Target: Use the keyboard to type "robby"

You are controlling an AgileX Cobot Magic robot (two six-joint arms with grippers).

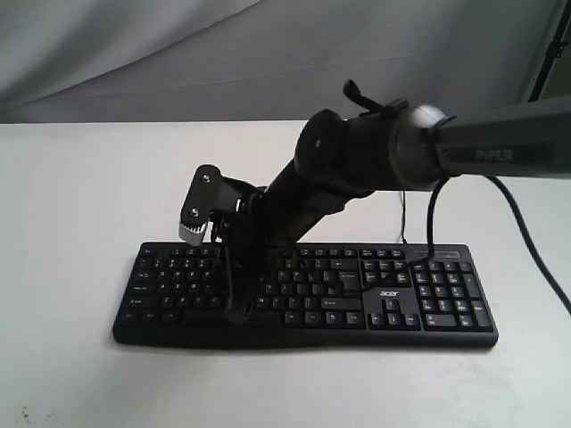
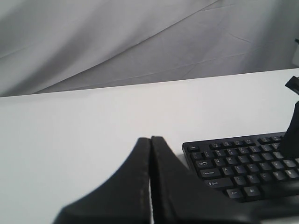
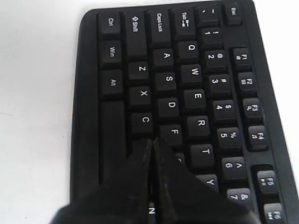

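Note:
The black keyboard (image 1: 446, 299) lies flat on the white table, number pad and "acer" logo to the right. My right gripper (image 1: 237, 312) reaches across to its left half, fingers shut and pointing down onto the bottom letter row. In the right wrist view the shut tips (image 3: 152, 141) sit just past the C key (image 3: 145, 120), below F, hiding V and B; N shows between the fingers. Whether a key is pressed down I cannot tell. My left gripper (image 2: 150, 138) is shut on nothing, above bare table beside the keyboard's (image 2: 243, 168) Esc corner.
A thin black cable (image 1: 402, 218) runs back from the keyboard. The right arm's long black link (image 1: 500, 152) spans the upper right. A grey cloth backdrop (image 1: 134, 53) hangs behind the white table (image 1: 71, 223).

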